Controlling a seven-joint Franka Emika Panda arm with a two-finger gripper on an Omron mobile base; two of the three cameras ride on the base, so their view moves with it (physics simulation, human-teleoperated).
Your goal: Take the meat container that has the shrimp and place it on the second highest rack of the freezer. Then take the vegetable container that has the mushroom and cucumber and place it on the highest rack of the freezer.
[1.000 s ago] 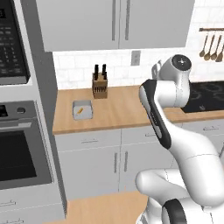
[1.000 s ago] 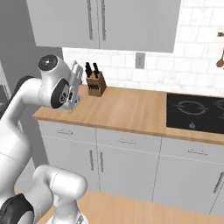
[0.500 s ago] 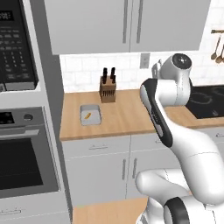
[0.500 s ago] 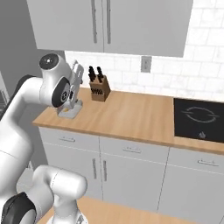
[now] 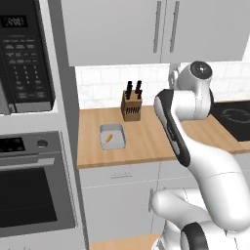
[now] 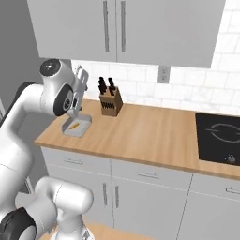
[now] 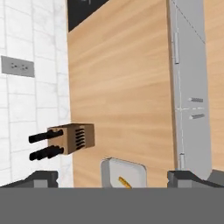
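A shallow grey container [image 5: 112,136] lies on the wooden counter [image 5: 146,141] near its left end. It holds one small orange piece that looks like the shrimp. In the right base view the same container [image 6: 77,125] sits just below my gripper [image 6: 77,108], which hangs above it without touching. In the hand view the container [image 7: 124,174] lies between my two dark fingertips [image 7: 43,178]. The gripper [image 7: 116,178] is open with nothing in it. The vegetable container and the freezer are out of view.
A knife block [image 5: 132,105] stands against the tiled wall just behind the container. A black cooktop [image 6: 218,143] is set into the counter at the right. A microwave [image 5: 24,53] and an oven [image 5: 29,195] stand left of the counter. Wall cabinets [image 6: 117,28] hang overhead.
The whole picture has shifted right in both base views, so the base has driven left along the counter. The oven and microwave have come further into view. The gripper stays open.
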